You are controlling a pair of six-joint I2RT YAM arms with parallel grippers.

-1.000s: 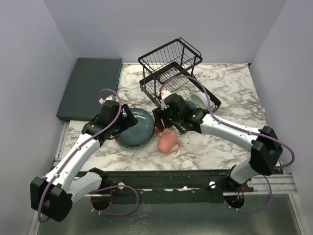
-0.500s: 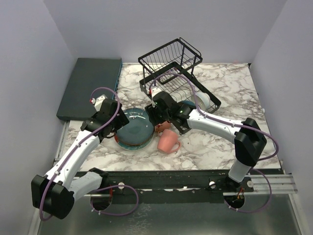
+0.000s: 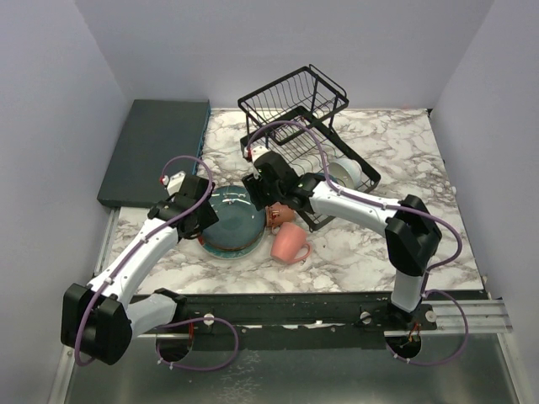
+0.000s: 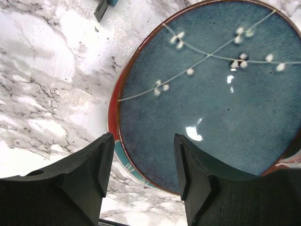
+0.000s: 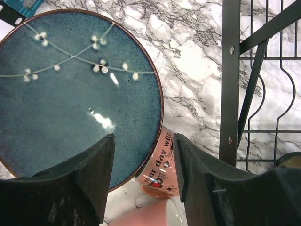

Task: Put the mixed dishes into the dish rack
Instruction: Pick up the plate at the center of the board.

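A dark teal plate (image 3: 233, 217) with white blossom marks tops a stack on the marble, with a red-and-teal plate (image 4: 113, 128) under it. My left gripper (image 3: 202, 220) (image 4: 143, 165) is open and straddles the stack's near-left rim. My right gripper (image 3: 261, 194) (image 5: 143, 169) is open above the teal plate's (image 5: 70, 94) right edge and a lettered salmon mug (image 5: 164, 165) lying beside it. A second pink mug (image 3: 289, 244) lies on its side just in front. The black wire dish rack (image 3: 295, 126) stands behind, with a white bowl (image 3: 341, 172) in its base.
A dark teal flat slab (image 3: 156, 147) lies at the back left. The rack's black frame post (image 5: 230, 94) rises close to the right of my right gripper. Walls close in the table on the left, back and right.
My right arm has swung left from the rack side to over the plate's edge. My left gripper has crept onto the stack's rim and its jaws have narrowed.
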